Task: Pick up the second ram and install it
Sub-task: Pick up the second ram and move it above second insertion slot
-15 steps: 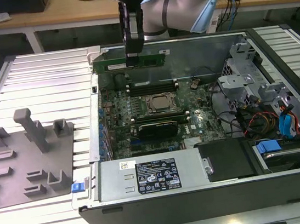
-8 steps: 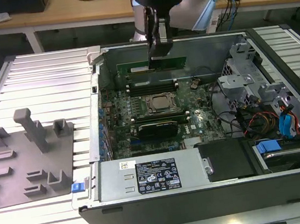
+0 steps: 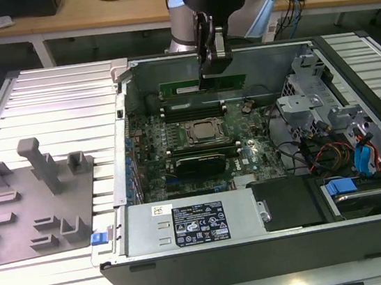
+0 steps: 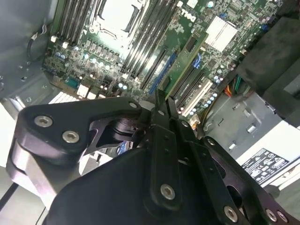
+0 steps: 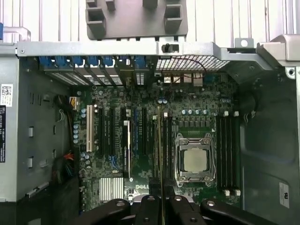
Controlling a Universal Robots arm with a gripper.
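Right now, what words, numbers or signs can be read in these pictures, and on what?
Only "DELL" on the motherboard, first wrist view, is readable enough to quote.
Black sticker on the power supply, exterior view: print too small.
Small white sticker beside it: too small.
White sticker on the case wall, first wrist view: too small.
White sticker, second wrist view: too small.
Memory stick in the gripper: no print readable.

The second ram point(image 3: 183, 88) is matt green circuit board. The gripper point(image 3: 208, 77) is matt black, studded with bright metal screws point(image 4: 168, 191). The CPU socket point(image 5: 194, 159) is shiny bare metal. The tray point(image 3: 36, 198) at the exterior view's left is dull grey plastic. The computer case point(image 3: 262, 256) is smooth grey metal.
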